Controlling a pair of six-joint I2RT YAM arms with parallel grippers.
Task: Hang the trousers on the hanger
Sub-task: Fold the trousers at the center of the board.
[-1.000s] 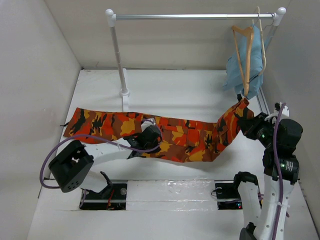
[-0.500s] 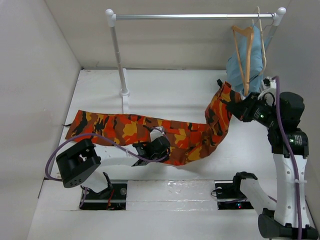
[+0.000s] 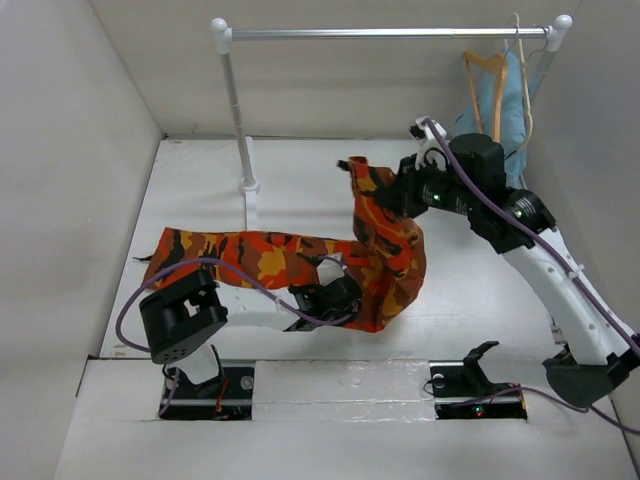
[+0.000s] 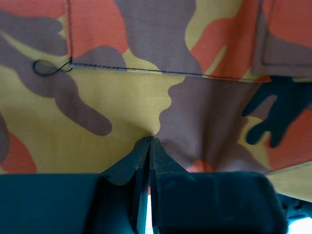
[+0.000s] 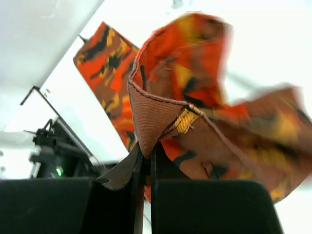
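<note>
The trousers (image 3: 260, 255) lie with their left half flat along the tabletop (image 3: 320, 180), while the right end now rears up in the middle, doubled back over itself. A second ago that end hung just below the hanger (image 3: 493, 95). We pinch its hemmed edge in the right claw (image 3: 388, 195), jaws nearly closed on the cloth. The left claw (image 3: 345, 300), clamped tight on the fabric, has slid rightward under the fold. The hanger hangs bare on the rail (image 3: 390, 33) beside the light blue garment (image 3: 508, 110), so we judge we are folding first, not yet threading
</note>
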